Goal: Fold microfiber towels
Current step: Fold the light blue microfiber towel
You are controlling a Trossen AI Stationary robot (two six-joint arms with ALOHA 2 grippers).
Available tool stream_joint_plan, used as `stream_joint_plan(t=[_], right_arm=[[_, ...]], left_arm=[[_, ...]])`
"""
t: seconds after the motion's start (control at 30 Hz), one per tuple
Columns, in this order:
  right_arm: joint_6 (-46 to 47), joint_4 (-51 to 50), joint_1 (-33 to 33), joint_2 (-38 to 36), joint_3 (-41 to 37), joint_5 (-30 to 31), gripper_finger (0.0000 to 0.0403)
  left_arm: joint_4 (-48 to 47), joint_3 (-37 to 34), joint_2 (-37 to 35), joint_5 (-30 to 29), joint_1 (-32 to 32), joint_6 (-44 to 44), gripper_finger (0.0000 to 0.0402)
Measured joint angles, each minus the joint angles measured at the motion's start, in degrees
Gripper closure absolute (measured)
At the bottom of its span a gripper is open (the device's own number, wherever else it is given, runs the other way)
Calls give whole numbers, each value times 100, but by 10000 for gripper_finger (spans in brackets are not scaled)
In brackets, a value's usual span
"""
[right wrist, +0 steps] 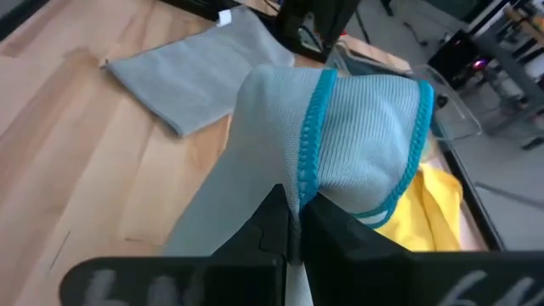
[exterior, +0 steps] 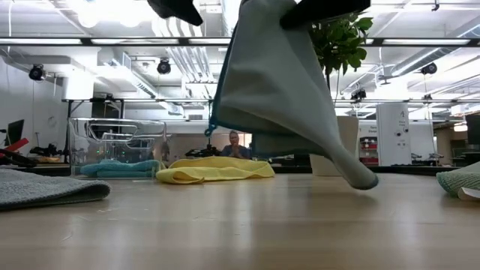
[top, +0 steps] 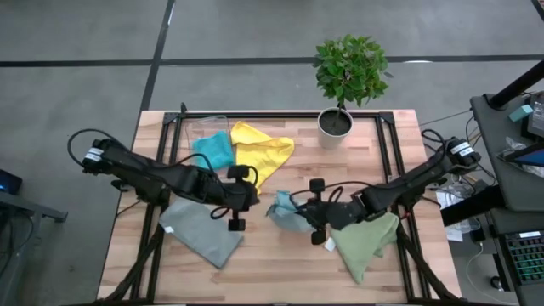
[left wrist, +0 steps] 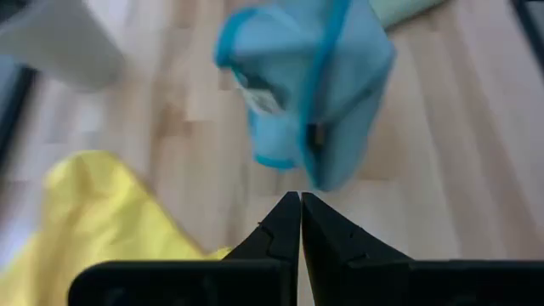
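Pinching the light blue towel [top: 285,212] along its stitched turquoise hem, our right tool [right wrist: 293,223] holds it bunched and lifted off the table [top: 280,263]; in the low view it hangs as a soft cone with only a trailing corner reaching the wood. Our left tool [left wrist: 300,223] waits just beside it, on the side away from the olive green towel [top: 365,242], fingers pressed together on nothing.

We judge the job to be in its middle. The grey towel [top: 200,229], beyond our left tool from the blue one, lies flat as a neat rectangle and looks folded, a white tag at one corner in the right wrist view. The olive green towel, under our right arm, lies in a rough tapering shape, so we cannot say it is finished. The yellow towel [top: 259,153] is spread loose and rumpled farther back, toward the potted plant [top: 344,81], and the teal towel [top: 212,151] sits folded beside it in the clear plastic bin [top: 200,127]; only the yellow one still seems to need folding.

All the cloths look plush and limp, draping in soft creases. The blue one shows a fine ribbed nap and a brighter overlocked edge. The table is pale wood with a dark frame.
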Motion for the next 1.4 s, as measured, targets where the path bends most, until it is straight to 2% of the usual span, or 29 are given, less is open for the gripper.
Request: stream_joint_plan(t=[0.1, 0.27, 0.37, 0.7, 0.83, 0.93, 1.07, 1.27, 1.4], right_arm=[[-5, 18, 153, 0, -55, 200, 390], [105, 33, 284, 0, -148, 328, 390], [222, 22, 314, 0, -173, 327, 390], [278, 38, 330, 86, -182, 328, 390], [278, 38, 328, 168, -182, 326, 390], [271, 72, 328, 239, -182, 327, 390], [225, 175, 328, 331, -182, 328, 390], [171, 253, 326, 378, -182, 328, 390], [171, 251, 328, 378, -182, 328, 390]], left_arm=[[656, -318, 0, 254, 0, 15, 401], [1497, -741, 0, 313, 0, 15, 401], [1984, -967, 2, 356, 0, 17, 388], [4169, -1889, 2, 271, 15, 43, 260], [5003, -2237, 2, 257, 34, 212, 229], [5555, -2438, 2, 253, 87, 223, 222], [5823, -2534, 55, 239, 120, 226, 222], [6579, -2569, 525, 241, 129, 475, 222], [6884, -2562, 699, 267, 129, 641, 244]])
